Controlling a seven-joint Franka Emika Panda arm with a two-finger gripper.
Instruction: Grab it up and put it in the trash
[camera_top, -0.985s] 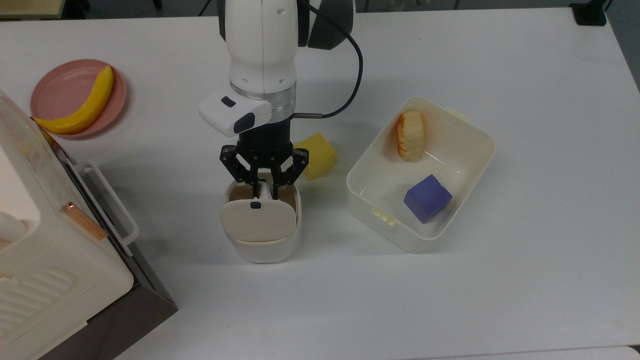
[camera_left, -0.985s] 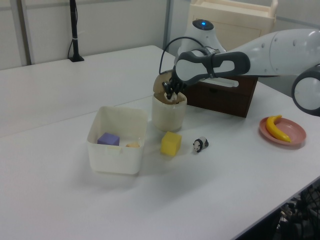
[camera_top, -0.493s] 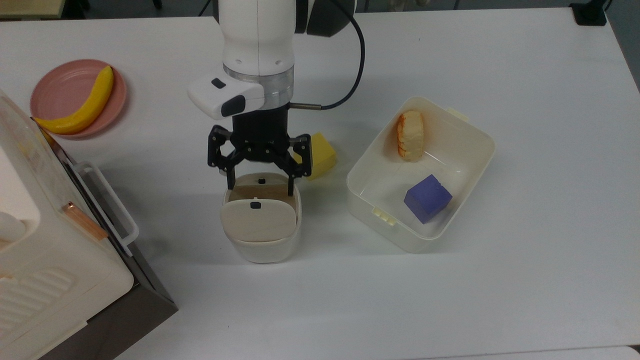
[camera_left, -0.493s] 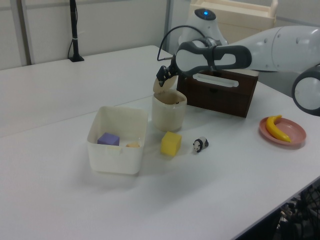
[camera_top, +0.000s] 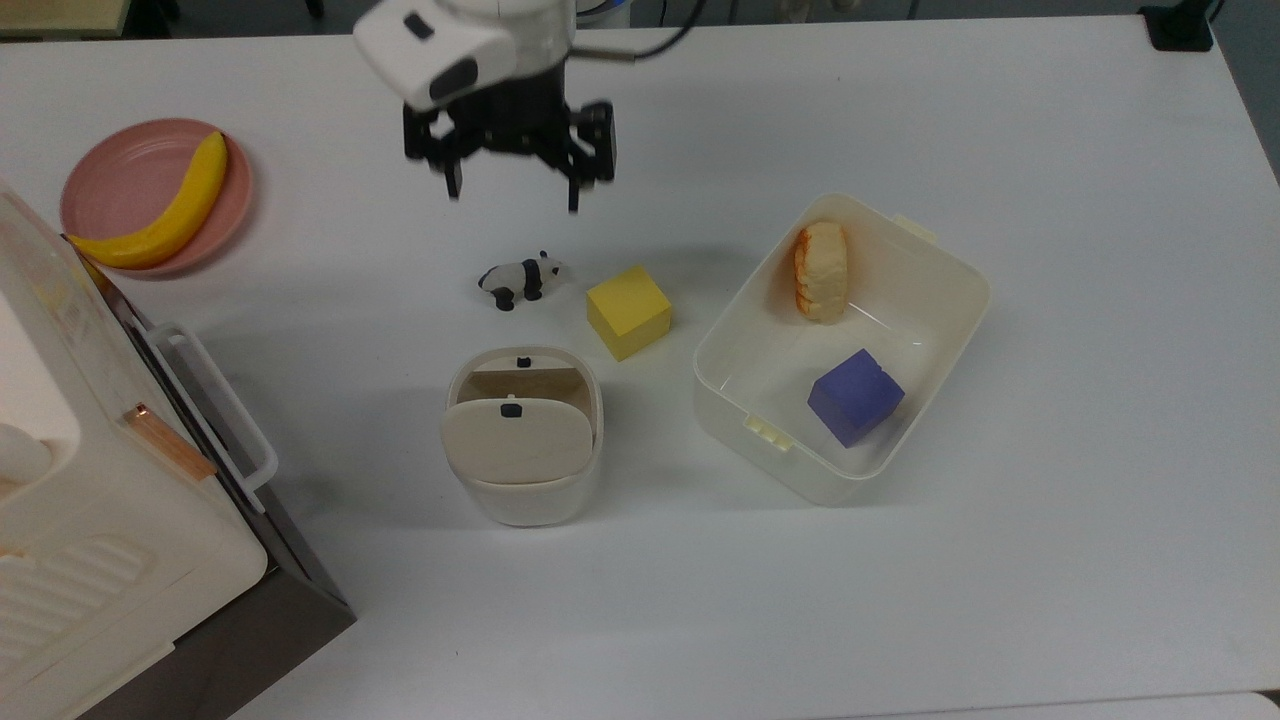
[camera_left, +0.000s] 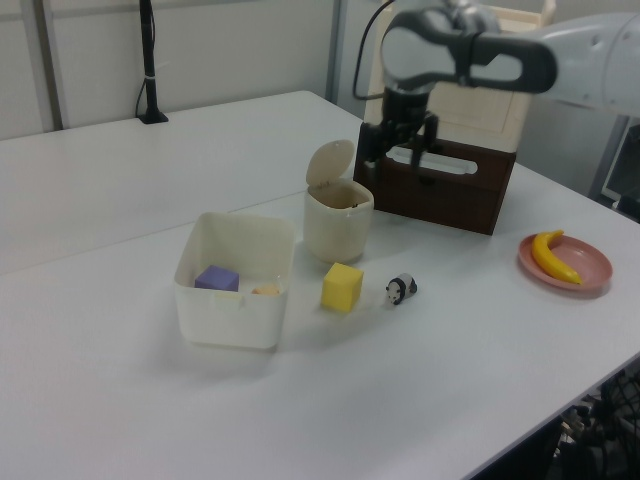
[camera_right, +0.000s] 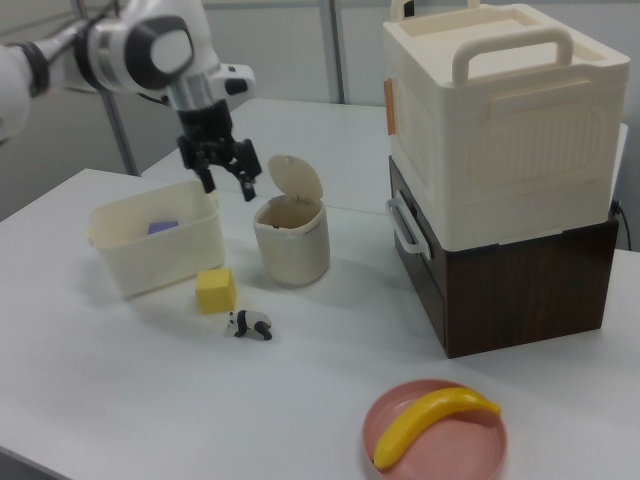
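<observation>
While the end effector (camera_top: 512, 195) hangs open and empty, one trash bin (camera_top: 522, 440) stands off to one side.
One panda toy (camera_top: 520, 280), one yellow cube (camera_top: 628, 311), one tub (camera_top: 940, 330).

the end effector (camera_top: 512, 198) hangs above the white desk (camera_top: 900, 600) with its fingers spread apart and nothing between them. below it in the top view lie a panda figurine (camera_top: 520, 279) and a yellow cube (camera_top: 628, 311). the trash (camera_top: 523, 437) stands with its flap tilted, brownish inside. a cream tub (camera_top: 935, 345) holds a purple cube (camera_top: 855, 395) and bread (camera_top: 820, 271). a banana (camera_top: 160, 208) rests on a pink plate (camera_top: 120, 165).
</observation>
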